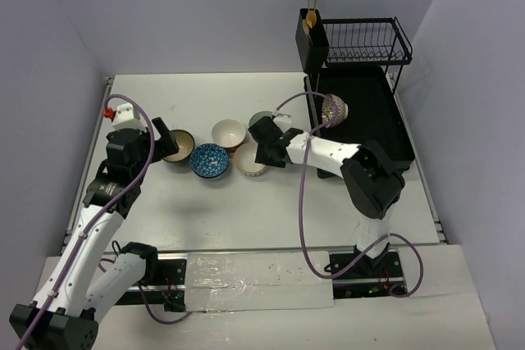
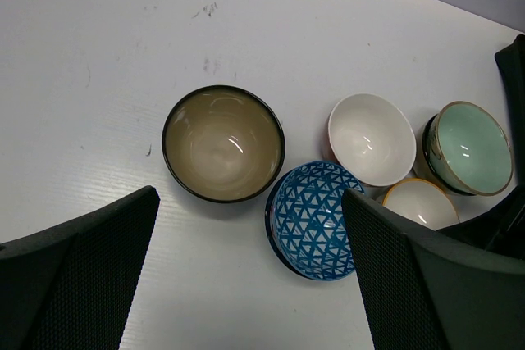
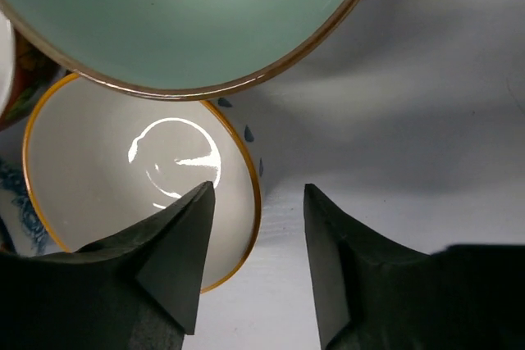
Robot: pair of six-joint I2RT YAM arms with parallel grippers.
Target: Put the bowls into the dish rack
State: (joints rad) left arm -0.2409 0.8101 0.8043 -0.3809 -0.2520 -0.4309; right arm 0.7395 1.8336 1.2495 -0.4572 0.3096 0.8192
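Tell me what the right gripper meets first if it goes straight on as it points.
Likely the orange-rimmed bowl: the open right gripper straddles its rim, so one jaw would land inside it, the other on the table beside it. Depth is unclear.

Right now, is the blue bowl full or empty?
Empty. The left wrist view looks straight down into the blue bowl and shows only its painted triangle pattern, with nothing inside.

Lab: blank walls (image 1: 66, 22), white table (image 1: 246, 211).
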